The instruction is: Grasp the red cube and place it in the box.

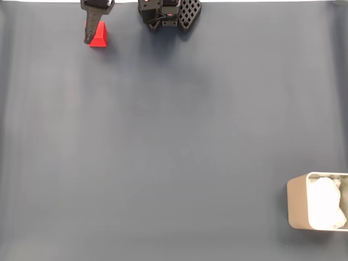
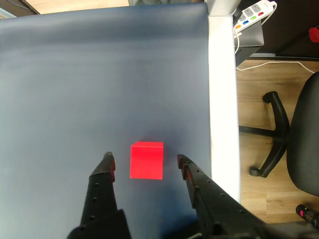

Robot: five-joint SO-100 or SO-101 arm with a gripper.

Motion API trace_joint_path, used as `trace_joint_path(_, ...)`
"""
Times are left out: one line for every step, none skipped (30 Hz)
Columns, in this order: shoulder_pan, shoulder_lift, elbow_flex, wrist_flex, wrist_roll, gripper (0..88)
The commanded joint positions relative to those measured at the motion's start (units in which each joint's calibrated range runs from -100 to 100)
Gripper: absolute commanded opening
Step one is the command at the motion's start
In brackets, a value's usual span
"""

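In the wrist view, the gripper (image 2: 144, 162) is seen with its fingers spread apart, one at 8 o'clock and one at 4 o'clock of the red cube (image 2: 146, 160), which rests on the grey mat (image 2: 99, 74) untouched, as far as can be judged. In the fixed view, the box (image 1: 298, 204) sits at 4 o'clock, well apart.

Between my claw (image 2: 144, 163) and the box (image 1: 298, 205) at the bench's (image 1: 174, 141) far corner, the surface lies bare. Only the red cube (image 2: 146, 160) sits between my spread fingers, untouched.
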Motion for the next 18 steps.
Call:
trace_joint_path(1.01, -2.84, 1.17, -1.09, 0.88, 29.9)
trace_joint_path(1.15, -3.53, 1.8, -1.0, 0.98, 29.9)
trace_joint_path(1.3, -4.39, 2.44, -0.84, 1.12, 29.9)
trace_joint_path(1.37, -5.17, 2.99, -0.68, 1.22, 29.9)
trace_joint_path(1.44, -5.87, 3.45, -0.43, 1.32, 30.0)
trace_joint_path(1.44, -6.47, 3.81, -0.1, 1.42, 30.0)
trace_joint_path(1.44, -6.82, 4.09, -0.02, 1.51, 30.0)
trace_joint_path(1.44, -7.08, 4.18, -0.02, 1.61, 30.0)
trace_joint_path(1.37, -7.43, 4.45, 0.06, 1.81, 30.0)
trace_joint_path(1.22, -7.69, 4.63, 0.06, 2.0, 30.0)
trace_joint_path(1.08, -7.77, 4.82, 0.06, 2.25, 30.0)
trace_joint_path(1.01, -7.77, 5.0, 0.06, 2.54, 30.0)
trace_joint_path(0.73, -7.77, 5.18, 0.06, 2.83, 30.0)
trace_joint_path(0.51, -7.77, 5.45, -0.02, 3.13, 30.0)
trace_joint_path(0.3, -7.69, 5.82, -0.43, 3.32, 30.0)
trace_joint_path(-0.05, -7.6, 6.09, -0.68, 3.52, 30.0)
trace_joint_path(-0.34, -7.6, 6.46, -1.0, 3.66, 30.0)
trace_joint_path(-0.69, -7.6, 6.73, -1.41, 3.76, 30.0)
